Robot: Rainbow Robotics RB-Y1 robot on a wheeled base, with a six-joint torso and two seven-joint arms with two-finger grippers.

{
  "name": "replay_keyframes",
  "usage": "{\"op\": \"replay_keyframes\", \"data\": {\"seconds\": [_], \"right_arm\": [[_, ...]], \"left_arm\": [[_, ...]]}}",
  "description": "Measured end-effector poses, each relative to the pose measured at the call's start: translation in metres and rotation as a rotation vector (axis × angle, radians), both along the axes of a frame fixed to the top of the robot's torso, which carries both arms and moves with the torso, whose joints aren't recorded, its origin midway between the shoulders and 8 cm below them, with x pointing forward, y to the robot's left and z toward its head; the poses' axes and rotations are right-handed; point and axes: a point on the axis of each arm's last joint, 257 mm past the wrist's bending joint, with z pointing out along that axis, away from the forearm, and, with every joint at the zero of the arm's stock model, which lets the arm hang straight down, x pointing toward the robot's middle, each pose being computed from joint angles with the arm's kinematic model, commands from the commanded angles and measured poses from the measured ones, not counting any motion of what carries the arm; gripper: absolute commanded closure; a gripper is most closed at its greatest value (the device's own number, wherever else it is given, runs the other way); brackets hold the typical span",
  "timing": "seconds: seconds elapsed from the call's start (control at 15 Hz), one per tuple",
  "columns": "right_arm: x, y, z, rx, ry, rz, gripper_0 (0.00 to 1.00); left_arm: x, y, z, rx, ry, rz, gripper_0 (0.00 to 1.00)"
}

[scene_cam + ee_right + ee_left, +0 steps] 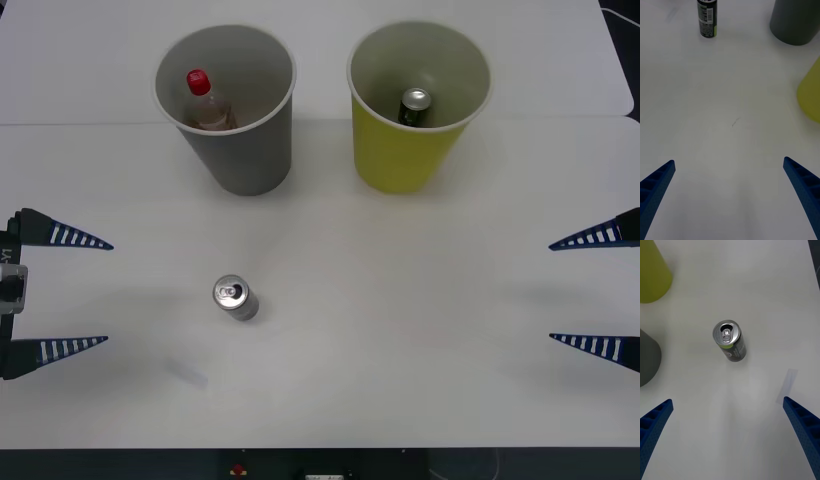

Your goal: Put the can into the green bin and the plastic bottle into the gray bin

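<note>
Left gripper (105,292) spread wide at table's (400,330) left edge, right gripper (552,290) likewise released — can (235,298) upright between them, plastic bottle (205,100) inside gray bin (245,150), dark can (415,105) seated in green bin (400,150).

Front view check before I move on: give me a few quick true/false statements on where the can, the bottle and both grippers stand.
1. The plastic bottle stands inside the gray bin. True.
2. The can lies on its side. False: it stands upright on the table.
3. The green bin holds a dark green can. True.
4. The left gripper grips the can. False: it is open, apart from it.
5. The right gripper is open. True.
</note>
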Motion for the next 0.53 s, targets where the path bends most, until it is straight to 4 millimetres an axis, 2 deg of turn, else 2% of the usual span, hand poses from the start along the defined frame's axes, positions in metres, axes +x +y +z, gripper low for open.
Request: {"op": "replay_keyframes", "data": {"seconds": [0.53], "right_arm": [[0.0,0.0,0.0,0.0,0.0,0.0,0.0]], "left_arm": [[0.009,0.002,0.012,-0.024,-0.039,0.019,0.0]]}}
